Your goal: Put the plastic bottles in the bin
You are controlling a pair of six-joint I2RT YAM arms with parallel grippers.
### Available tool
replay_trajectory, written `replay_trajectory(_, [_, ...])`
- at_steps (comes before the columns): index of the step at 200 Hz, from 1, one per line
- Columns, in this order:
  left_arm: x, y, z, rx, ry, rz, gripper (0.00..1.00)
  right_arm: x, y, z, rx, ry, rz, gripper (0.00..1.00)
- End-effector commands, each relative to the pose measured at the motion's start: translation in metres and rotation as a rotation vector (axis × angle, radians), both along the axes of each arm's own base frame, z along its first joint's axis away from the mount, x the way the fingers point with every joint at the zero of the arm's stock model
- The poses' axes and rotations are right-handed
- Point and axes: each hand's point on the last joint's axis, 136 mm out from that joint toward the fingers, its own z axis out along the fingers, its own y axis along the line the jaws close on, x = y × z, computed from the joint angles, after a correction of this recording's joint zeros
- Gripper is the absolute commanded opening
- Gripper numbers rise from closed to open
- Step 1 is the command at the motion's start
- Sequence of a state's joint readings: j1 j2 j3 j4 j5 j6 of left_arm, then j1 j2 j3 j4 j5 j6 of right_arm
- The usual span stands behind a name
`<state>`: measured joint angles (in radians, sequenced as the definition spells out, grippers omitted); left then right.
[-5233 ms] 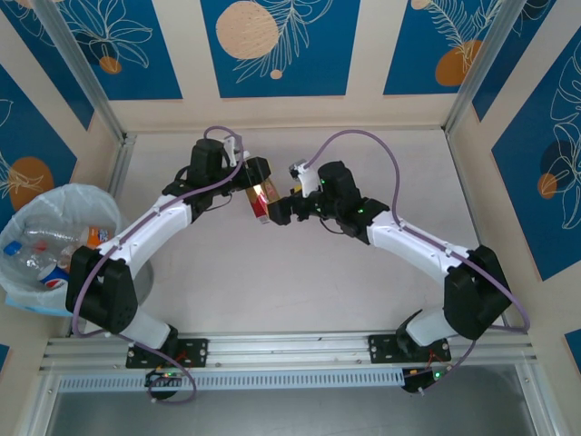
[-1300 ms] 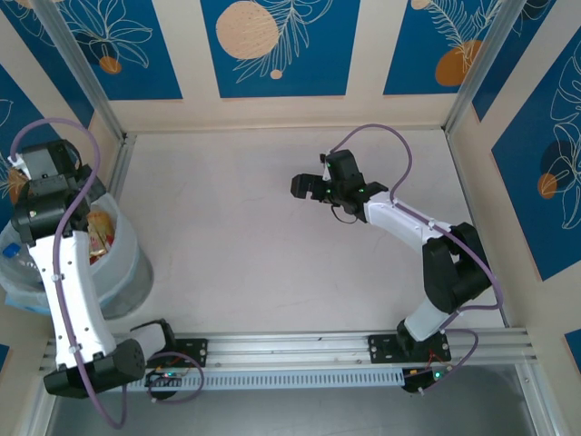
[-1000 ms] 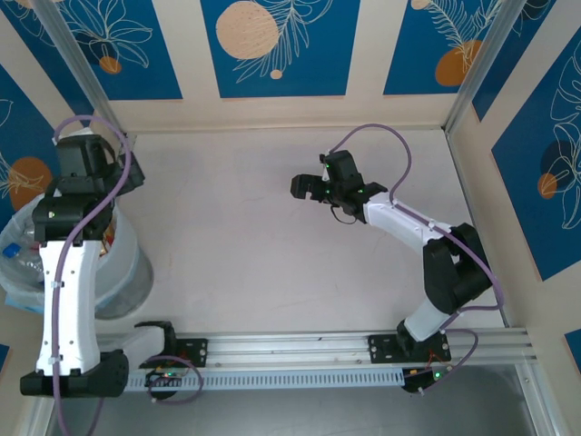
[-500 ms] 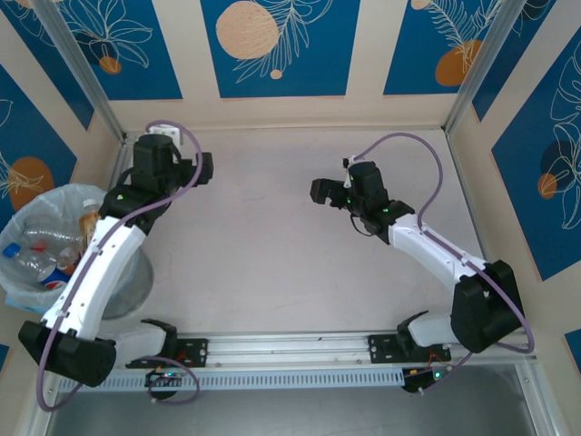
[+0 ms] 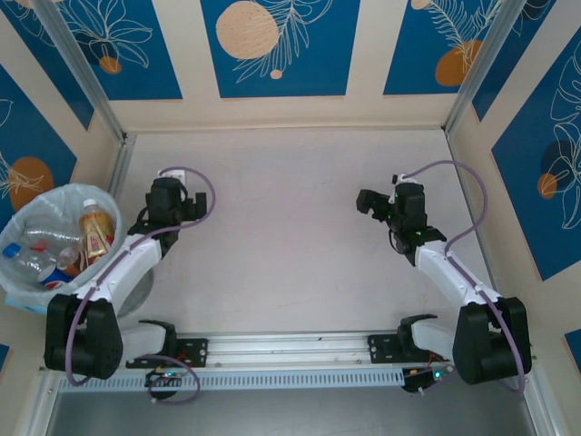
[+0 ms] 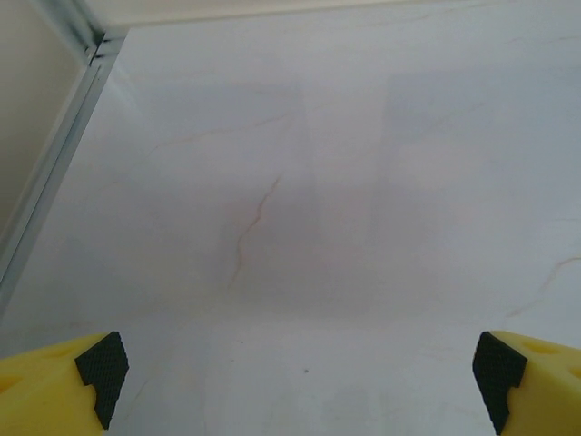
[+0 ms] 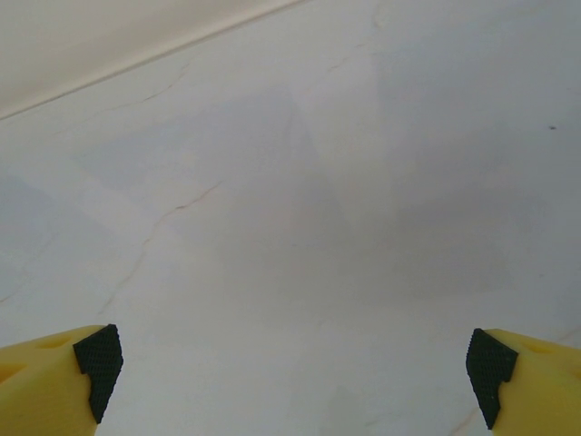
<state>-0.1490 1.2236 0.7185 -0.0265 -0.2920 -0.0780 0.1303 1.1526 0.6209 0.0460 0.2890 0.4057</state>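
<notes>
**Bottles binned: fold the arms away without snagging the bag**

Every small clear plastic bottle (image 5: 93,232) I can see lies inside the round waste bin lined with a translucent white-bluish bag (image 5: 64,190), which stands off the left edge of the pale marbled table (image 5: 290,245). By my reading the sorting is done, and the step in hand is tucking the arms back to rest. To do that well, keep the left gripper (image 6: 298,366) and the right gripper (image 7: 294,361) spread wide, as they stand now. Their black pads (image 6: 102,363) are far apart with nothing between them. Draw each arm in low and slowly. Steer the left arm away from the bag's rim, which sits just beside it and could catch.

Count: one bin, two arms and two grippers, both gaping and empty. The bin holds at least four bottles:
- one with amber liquid and an orange label
- one with a blue cap
- one with a red-and-blue label
- one plain and clear

They overlap, so I cannot tell the full number
</notes>
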Motion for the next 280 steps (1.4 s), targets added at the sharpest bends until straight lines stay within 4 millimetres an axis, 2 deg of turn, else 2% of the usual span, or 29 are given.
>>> replay_trajectory(1, [0.013,0.004,-0.004,-0.036,-0.1,-0.022,0.99,0.003,-0.015,0.0,-0.037,-0.062,-0.004,1.0])
replay_trajectory(30, [0.015,0.0,-0.032,-0.034,-0.155,-0.107,0.99,0.003,-0.029,-0.006,-0.096,-0.095,-0.006,0.99])
replay_trajectory(82, [0.028,-0.017,-0.065,-0.054,-0.176,-0.221,0.99,-0.002,-0.036,-0.019,-0.163,-0.128,0.028,0.99])
replay_trajectory(108, [0.02,-0.016,-0.068,-0.051,-0.227,-0.224,0.99,-0.004,-0.033,-0.023,-0.143,-0.162,0.058,0.99])
replay_trajectory(121, [0.021,-0.001,-0.068,-0.045,-0.221,-0.131,0.99,-0.003,-0.031,-0.024,-0.146,-0.181,0.074,0.99])
replay_trajectory(131, [0.022,0.0,-0.068,-0.015,-0.23,-0.11,0.99,-0.002,-0.031,-0.023,-0.156,-0.203,0.081,1.0])
replay_trajectory(145, [0.018,0.016,-0.065,0.028,-0.248,0.011,0.99,0.002,-0.032,-0.023,-0.166,-0.239,0.079,0.99])
replay_trajectory(152, [0.017,0.018,-0.065,0.027,-0.24,0.027,0.99,0.006,-0.033,-0.023,-0.172,-0.256,0.073,0.99])
replay_trajectory(168, [0.018,0.018,-0.066,0.027,-0.237,0.025,0.99,0.015,-0.04,-0.025,-0.165,-0.284,0.029,1.0])
replay_trajectory(189, [0.018,0.018,-0.065,0.03,-0.245,0.025,0.99,0.025,-0.032,-0.039,-0.155,-0.275,0.076,1.0])
replay_trajectory(203, [0.018,0.017,-0.065,0.029,-0.244,0.021,0.99,0.023,-0.029,-0.048,-0.171,-0.294,0.079,1.0])
replay_trajectory(216, [0.017,0.017,-0.065,0.029,-0.244,0.02,0.99,0.022,-0.027,-0.046,-0.177,-0.334,0.086,0.99])
replay_trajectory(233, [0.018,0.015,-0.065,0.027,-0.242,0.006,0.99,0.026,-0.02,-0.051,-0.173,-0.29,0.135,0.99])
replay_trajectory(240, [0.018,0.013,-0.066,0.026,-0.238,-0.006,0.99,0.031,-0.022,-0.062,-0.163,-0.214,0.131,0.99])
replay_trajectory(253, [0.019,0.009,-0.066,0.023,-0.233,-0.027,0.99,0.038,-0.011,-0.054,-0.161,-0.227,0.193,0.99])
replay_trajectory(280, [0.021,0.002,-0.066,0.018,-0.227,-0.071,0.99,0.037,-0.012,-0.057,-0.158,-0.21,0.196,0.99])
